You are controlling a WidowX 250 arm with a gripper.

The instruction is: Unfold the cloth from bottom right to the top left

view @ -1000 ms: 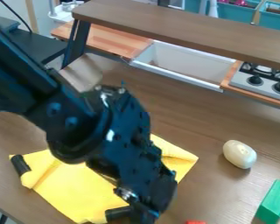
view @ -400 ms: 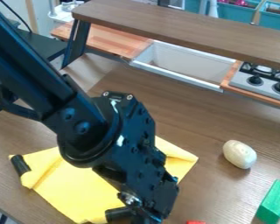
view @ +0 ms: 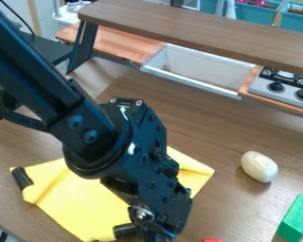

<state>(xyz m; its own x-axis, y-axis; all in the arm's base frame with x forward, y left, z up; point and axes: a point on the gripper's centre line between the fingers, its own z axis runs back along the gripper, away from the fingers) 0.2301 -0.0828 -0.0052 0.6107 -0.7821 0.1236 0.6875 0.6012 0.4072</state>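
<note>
The black gripper (view: 157, 227) hangs low at the bottom centre, over the front right part of the yellow cloth (view: 83, 206). The cloth lies on the brown table, with creases and a folded-over strip along its left side and another fold at its upper right edge. The arm and gripper cover the cloth's middle and lower right. The fingertips are hidden near the bottom edge, and I cannot tell whether they touch the cloth.
A dark cylinder (view: 22, 177) lies at the cloth's left corner. To the right are a whitish oval object (view: 259, 166) and a green block (view: 296, 218); a red piece (view: 211, 240) shows at the bottom edge. A raised wooden shelf (view: 198, 34), white sink (view: 195, 71) and toy stove (view: 283, 87) stand behind.
Over the last second the arm has shifted slightly right and its upper part has changed angle, with almost no motion since the middle frame. The cloth looks unchanged.
</note>
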